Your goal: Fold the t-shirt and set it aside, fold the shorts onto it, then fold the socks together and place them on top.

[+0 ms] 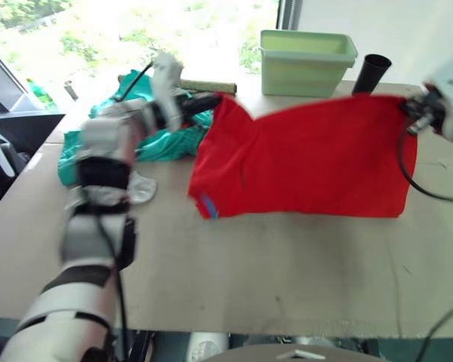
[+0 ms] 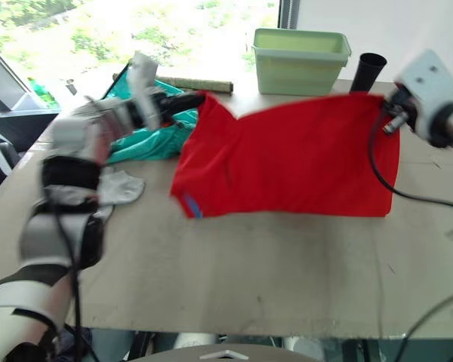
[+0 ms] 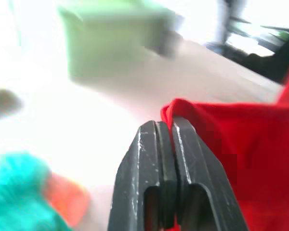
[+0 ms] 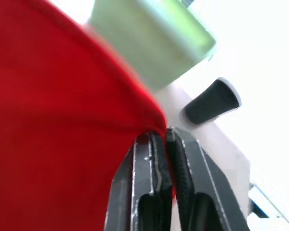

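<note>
The near half of the table [image 1: 272,279] lies bare, so a gripper could pass freely there. Across the middle the lifted t-shirt [image 1: 309,158] hangs like a curtain, with a green bin [image 1: 306,64] and a black tube [image 1: 371,73] standing just behind it. At the left, the shorts [image 1: 162,139] and a sock [image 1: 141,188] crowd the far corner.

A pale green rectangular bin [image 1: 307,62] stands upright at the far edge of the table [image 1: 287,264], its open top facing up; a black cylindrical tube [image 1: 371,73] stands tilted just beside the bin, on its right; a long tan roll [image 1: 204,85] lies flat along the far edge, to the left of the bin and apart from it; the table surface is light brown board, bare across its near half; a bright window with green foliage lies beyond the far edge.
</note>
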